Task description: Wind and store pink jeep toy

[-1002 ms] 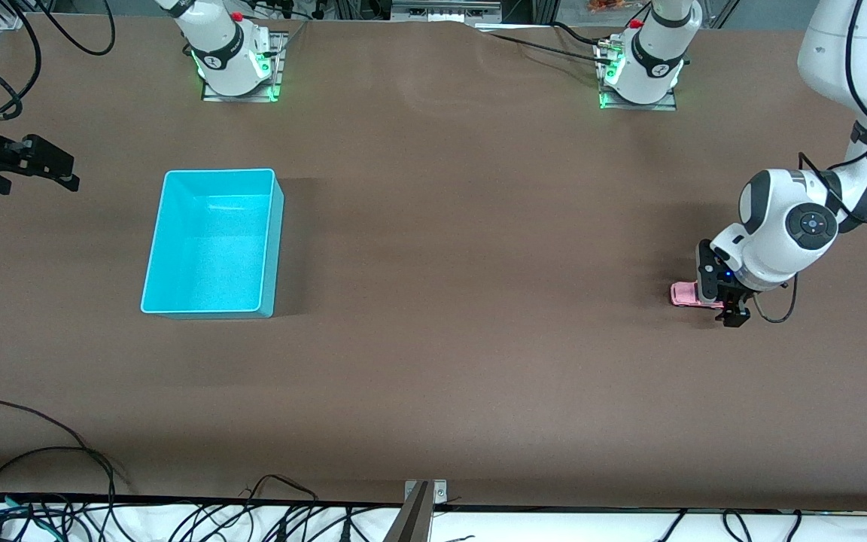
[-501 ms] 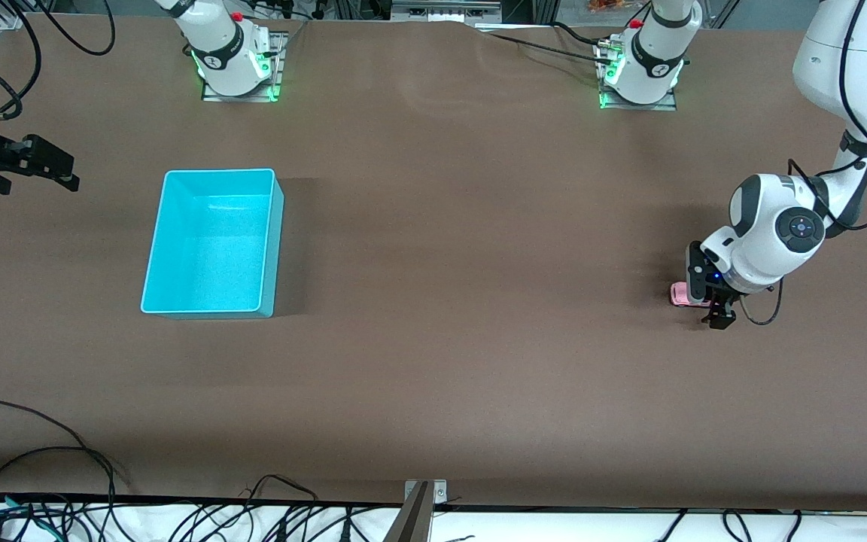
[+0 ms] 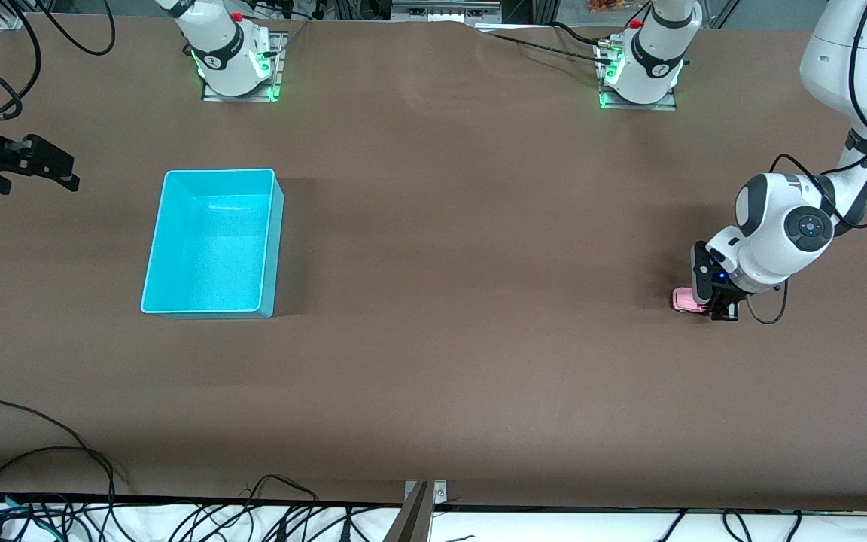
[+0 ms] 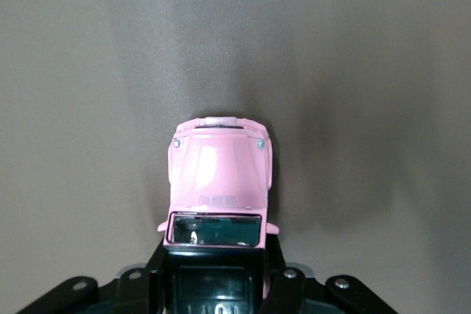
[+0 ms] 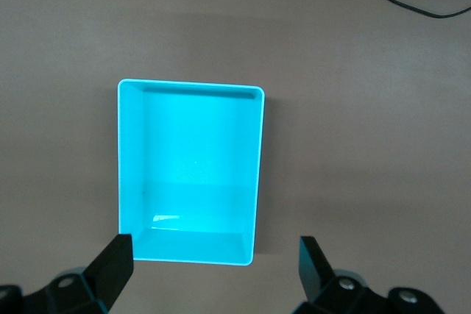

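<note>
The pink jeep toy (image 3: 681, 299) stands on the brown table at the left arm's end; its pink hood and dark windscreen show in the left wrist view (image 4: 219, 170). My left gripper (image 3: 713, 306) is down at the table and shut on the jeep's cab, one black finger (image 4: 157, 273) pressed to each side of it (image 4: 215, 270). My right gripper (image 3: 46, 167) waits in the air at the right arm's end of the table. It is open with nothing between its fingers (image 5: 213, 270).
An empty turquoise bin (image 3: 277, 241) sits toward the right arm's end of the table, and its rim (image 5: 191, 84) shows in the right wrist view. Cables (image 3: 42, 459) trail along the table edge nearest the front camera.
The left gripper's fingers have closed from wide open onto the jeep. The left wrist shifted slightly over it. The right arm has not moved.
</note>
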{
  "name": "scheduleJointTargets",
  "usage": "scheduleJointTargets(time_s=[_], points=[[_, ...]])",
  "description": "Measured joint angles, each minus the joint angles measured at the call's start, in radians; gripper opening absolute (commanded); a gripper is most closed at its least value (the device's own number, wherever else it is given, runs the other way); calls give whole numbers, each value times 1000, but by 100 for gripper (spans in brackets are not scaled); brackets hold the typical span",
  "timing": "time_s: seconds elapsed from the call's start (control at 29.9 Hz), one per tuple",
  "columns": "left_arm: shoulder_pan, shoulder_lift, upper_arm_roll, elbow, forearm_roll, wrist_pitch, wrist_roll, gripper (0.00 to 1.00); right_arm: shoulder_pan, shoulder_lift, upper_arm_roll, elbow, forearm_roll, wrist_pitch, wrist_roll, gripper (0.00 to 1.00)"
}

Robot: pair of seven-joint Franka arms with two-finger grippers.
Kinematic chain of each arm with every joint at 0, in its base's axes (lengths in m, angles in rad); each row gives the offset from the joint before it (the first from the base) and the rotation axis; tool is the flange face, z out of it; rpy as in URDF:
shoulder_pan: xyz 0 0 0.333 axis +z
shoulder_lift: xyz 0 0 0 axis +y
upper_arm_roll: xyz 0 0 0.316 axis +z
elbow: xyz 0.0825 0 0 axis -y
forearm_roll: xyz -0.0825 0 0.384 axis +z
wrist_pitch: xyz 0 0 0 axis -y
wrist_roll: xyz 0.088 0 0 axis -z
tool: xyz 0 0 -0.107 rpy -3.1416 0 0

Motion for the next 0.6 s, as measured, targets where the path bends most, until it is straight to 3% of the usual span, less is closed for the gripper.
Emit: scheduleJointTargets(time_s=[0.6], points=[[14,1,0,13,0,-47,-43,7,0,0,0,0,0,0,0,100]])
